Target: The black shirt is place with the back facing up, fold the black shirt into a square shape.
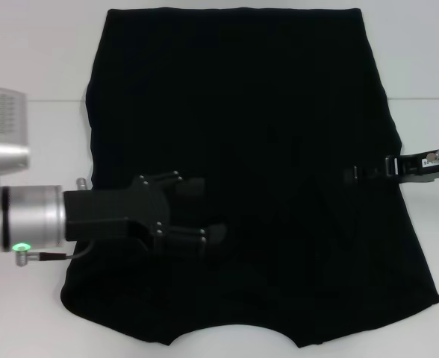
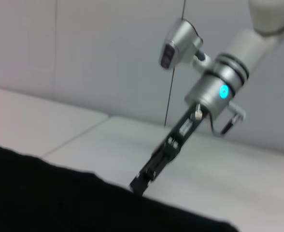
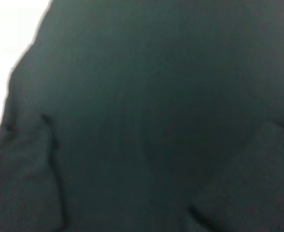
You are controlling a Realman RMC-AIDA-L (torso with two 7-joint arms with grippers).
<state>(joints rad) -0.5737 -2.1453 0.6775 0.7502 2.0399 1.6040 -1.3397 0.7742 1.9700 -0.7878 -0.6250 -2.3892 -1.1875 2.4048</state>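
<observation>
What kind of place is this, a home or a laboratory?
Probably a laboratory or test room, not a home. A black shirt lies alone on a plain white table, the wall behind is bare, and the left gripper and right gripper work over it.

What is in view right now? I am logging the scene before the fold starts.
large plain black cloth T-shirt: one, black, spread flat over the middle of the table, neckline at the near edge.
flat white table: one, white, under the shirt.
left gripper: one, black with silver wrist, over the shirt's left side, fingers spread.
right gripper: one, black, slim from this angle, at the shirt's right edge.
</observation>
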